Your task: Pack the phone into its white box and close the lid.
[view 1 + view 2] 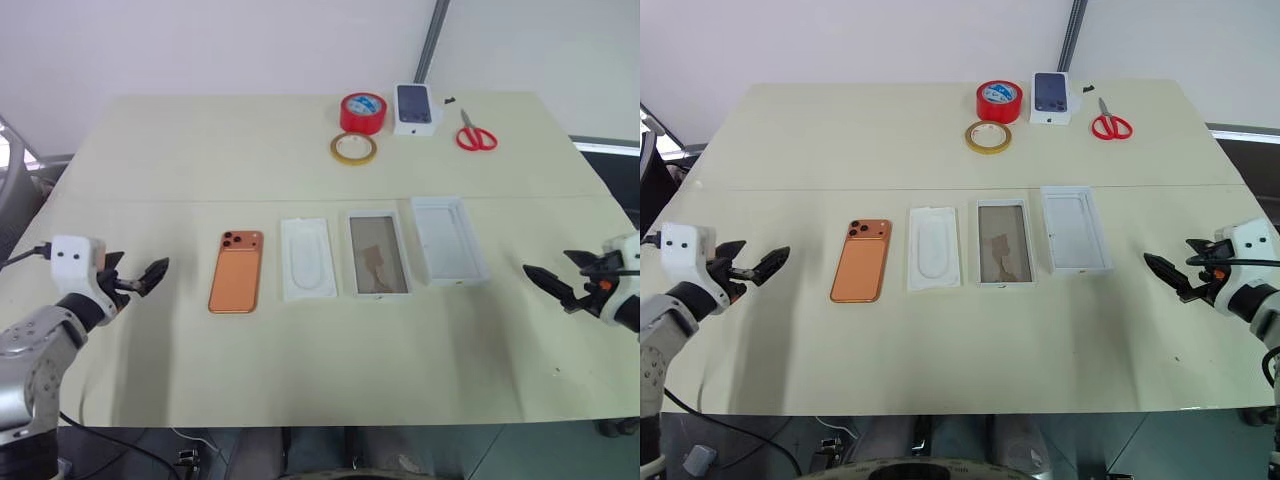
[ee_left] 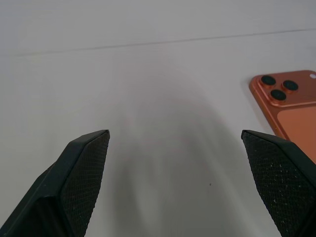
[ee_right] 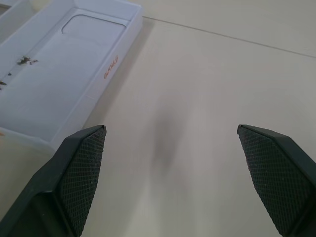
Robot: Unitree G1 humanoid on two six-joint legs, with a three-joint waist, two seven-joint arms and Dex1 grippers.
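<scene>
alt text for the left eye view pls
An orange phone, a white insert, a white box and a lid lie in a row on a pale table. Open left gripper and right gripper hover at either side.

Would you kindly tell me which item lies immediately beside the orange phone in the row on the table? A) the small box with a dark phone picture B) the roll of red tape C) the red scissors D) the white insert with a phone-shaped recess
D: the white insert lies right next to the phone, while the scissors, red tape and small box sit at the table's far edge.
</scene>
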